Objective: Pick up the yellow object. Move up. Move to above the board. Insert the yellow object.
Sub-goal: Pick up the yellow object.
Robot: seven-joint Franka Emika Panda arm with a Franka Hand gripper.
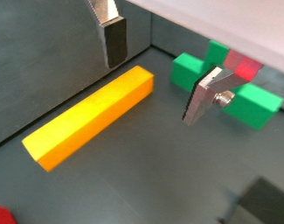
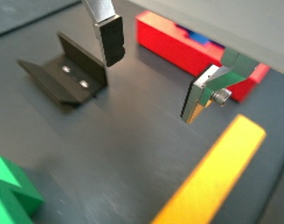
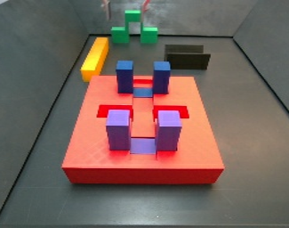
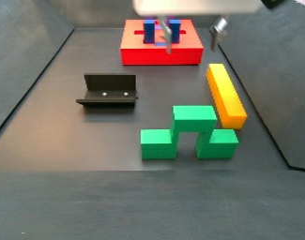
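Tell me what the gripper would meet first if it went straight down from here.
Probably bare floor: the open gripper points at the gap beside the yellow object, which lies just outside its fingers. Depth is unclear.

Pincer (image 4: pixel 192 36) cropped at a side view's edge; yellow object (image 2: pixel 214 179) cut off in a wrist view.

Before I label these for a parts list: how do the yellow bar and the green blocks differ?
The yellow object is one long, plain bar; the green blocks form a stepped cluster. The bar lies flat and low, while the green cluster stands taller. Both rest on the dark floor, side by side, and the open gripper holds neither.
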